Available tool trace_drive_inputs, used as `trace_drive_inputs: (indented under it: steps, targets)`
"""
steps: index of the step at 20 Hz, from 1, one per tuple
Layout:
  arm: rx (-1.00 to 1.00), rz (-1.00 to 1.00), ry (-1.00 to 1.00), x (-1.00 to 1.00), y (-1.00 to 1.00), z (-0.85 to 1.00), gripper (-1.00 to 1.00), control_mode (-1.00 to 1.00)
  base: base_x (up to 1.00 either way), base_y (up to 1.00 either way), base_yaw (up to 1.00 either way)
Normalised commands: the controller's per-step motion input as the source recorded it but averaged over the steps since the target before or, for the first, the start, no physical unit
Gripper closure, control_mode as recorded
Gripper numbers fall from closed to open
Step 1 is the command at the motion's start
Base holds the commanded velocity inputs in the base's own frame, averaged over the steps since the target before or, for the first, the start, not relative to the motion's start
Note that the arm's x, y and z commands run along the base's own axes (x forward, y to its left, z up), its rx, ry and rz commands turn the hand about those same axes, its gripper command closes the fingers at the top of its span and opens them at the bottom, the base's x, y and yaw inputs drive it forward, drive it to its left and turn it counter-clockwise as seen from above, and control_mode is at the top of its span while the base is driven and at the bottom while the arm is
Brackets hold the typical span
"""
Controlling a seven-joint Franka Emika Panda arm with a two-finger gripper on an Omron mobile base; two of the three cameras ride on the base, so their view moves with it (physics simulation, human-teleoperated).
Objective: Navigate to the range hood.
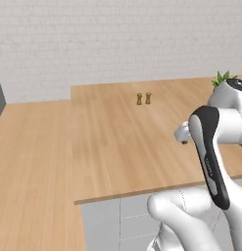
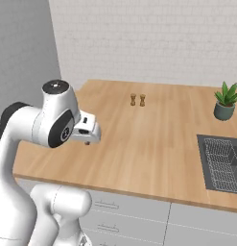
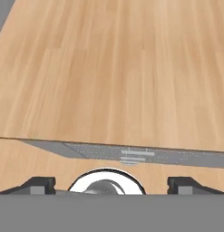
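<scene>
The range hood cannot be made out in any of the views, so where it stands cannot be told from here. What lies ahead of the robot is a broad wooden counter point(image 1: 117, 142) against a white brick wall point(image 1: 117, 39).

The gripper point(image 3: 111, 183) looks down over the counter's front edge. Its two dark fingertips point(image 3: 38, 185) rise well apart at the bottom of the hand view, so the claw is open, with nothing between them. Past them runs the pale wood grain of the countertop, and below its edge a grey strip of cabinet front with a small handle point(image 3: 137, 154).

In the right base view the white arm point(image 2: 48, 125) is folded up at the left, its hand point(image 2: 86, 129) hanging over the near left part of the counter. In the left base view the arm point(image 1: 215, 147) fills the right side.

Toward the back of the counter stand two small brown shakers point(image 2: 137, 100) — just beside each other, upright, apart from everything else. At the far right a potted plant point(image 2: 225, 101) in a grey pot sits near the wall; its green tips point(image 1: 223, 77) peek over the arm in the left base view. In front of the plant, set into the counter, is a dark sink point(image 2: 202, 158) holding a wire rack point(image 2: 223, 163).

Under the counter are grey drawers point(image 2: 120, 216) with slim handles. To the far left a grey panel point(image 2: 19, 53) rises beside the wall.
</scene>
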Motion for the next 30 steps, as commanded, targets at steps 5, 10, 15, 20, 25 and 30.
trace_drive_inputs:
  steps: [5,10,15,20,25,30]
  targets:
    - [0.0,0.0,0.0,0.0,0.0,0.0,-1.0,1.0,-0.54,-0.76,-0.31]
    - [0.0,0.0,0.0,0.0,0.0,0.0,-1.0,1.0,-0.08,-0.38,-0.83]
    - [0.0,0.0,0.0,0.0,0.0,0.0,-1.0,1.0,0.0,-0.07,-0.97]
    - [0.0,0.0,0.0,0.0,0.0,0.0,-1.0,1.0,0.0,0.0,-1.0]
    - [0.0,0.0,0.0,0.0,0.0,0.0,-1.0,1.0,0.0,0.0,-1.0]
    - [0.0,0.0,0.0,0.0,0.0,0.0,-1.0,1.0,0.0,0.0,-0.99]
